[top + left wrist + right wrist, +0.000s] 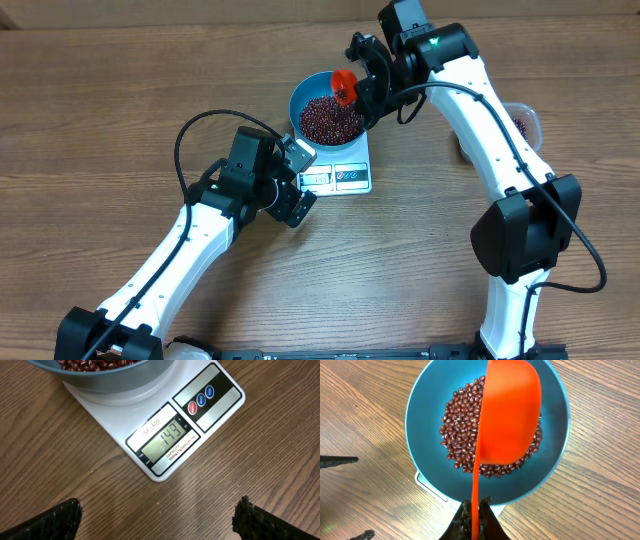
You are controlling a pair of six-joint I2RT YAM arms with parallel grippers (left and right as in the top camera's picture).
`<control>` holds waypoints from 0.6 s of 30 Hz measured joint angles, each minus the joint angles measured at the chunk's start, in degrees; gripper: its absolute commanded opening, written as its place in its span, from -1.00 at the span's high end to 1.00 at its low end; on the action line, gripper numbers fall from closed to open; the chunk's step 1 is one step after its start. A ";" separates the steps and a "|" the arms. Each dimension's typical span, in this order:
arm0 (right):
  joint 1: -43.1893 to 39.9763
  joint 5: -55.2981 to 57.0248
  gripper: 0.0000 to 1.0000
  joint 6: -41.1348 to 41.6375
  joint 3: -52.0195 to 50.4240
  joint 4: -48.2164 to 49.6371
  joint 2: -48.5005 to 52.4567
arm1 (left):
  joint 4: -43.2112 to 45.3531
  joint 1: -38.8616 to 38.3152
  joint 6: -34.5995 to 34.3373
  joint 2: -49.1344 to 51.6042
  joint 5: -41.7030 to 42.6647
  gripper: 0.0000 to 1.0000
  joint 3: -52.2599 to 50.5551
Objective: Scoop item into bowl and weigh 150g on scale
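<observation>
Right gripper (475,517) pinches a smooth orange scoop (510,415) over tiny maroon beans (460,430) in the round blue bowl (420,435); left gripper (157,515) gapes wide, flat white scale (210,430) at twelve o'clock.

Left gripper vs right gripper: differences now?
The left gripper is open and empty; the right gripper is shut on the handle of the orange scoop. The left gripper faces the scale; the right gripper is over the blue bowl of beans. Both are black.
</observation>
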 measured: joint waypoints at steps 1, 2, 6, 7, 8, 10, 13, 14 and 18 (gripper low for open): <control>-0.02 -0.15 0.93 -0.02 0.00 -0.17 -0.07 | 0.00 0.00 0.00 0.00 0.00 -0.99 0.00; -0.02 -0.17 0.93 -0.07 0.00 -0.17 -0.07 | 0.00 0.00 0.00 0.00 0.00 -0.99 0.00; -0.02 -0.61 0.93 -0.07 0.00 -0.98 -0.17 | 0.00 0.00 0.00 0.00 0.00 -0.99 0.00; -0.02 -0.61 0.93 -0.07 -0.02 -1.25 -0.28 | 0.00 0.00 0.00 0.00 0.00 -0.99 0.00; -0.02 -0.61 0.93 -0.09 0.00 -1.42 -0.42 | 0.00 0.00 0.00 0.00 0.00 -0.99 0.00; -0.02 -0.59 0.93 -0.07 0.00 -1.55 -0.63 | 0.00 0.00 0.00 0.00 0.00 -0.99 0.00; -0.02 -0.35 0.93 -0.09 0.00 -1.73 -0.92 | 0.00 0.00 0.00 0.00 0.00 -0.99 0.00; 0.04 -0.07 0.93 -0.07 0.00 -1.75 -0.94 | 0.00 0.00 0.00 0.00 0.00 -0.99 0.00; 0.48 2.69 0.93 -0.04 0.00 -2.19 -0.94 | 0.00 0.00 0.00 0.00 0.00 -0.99 0.00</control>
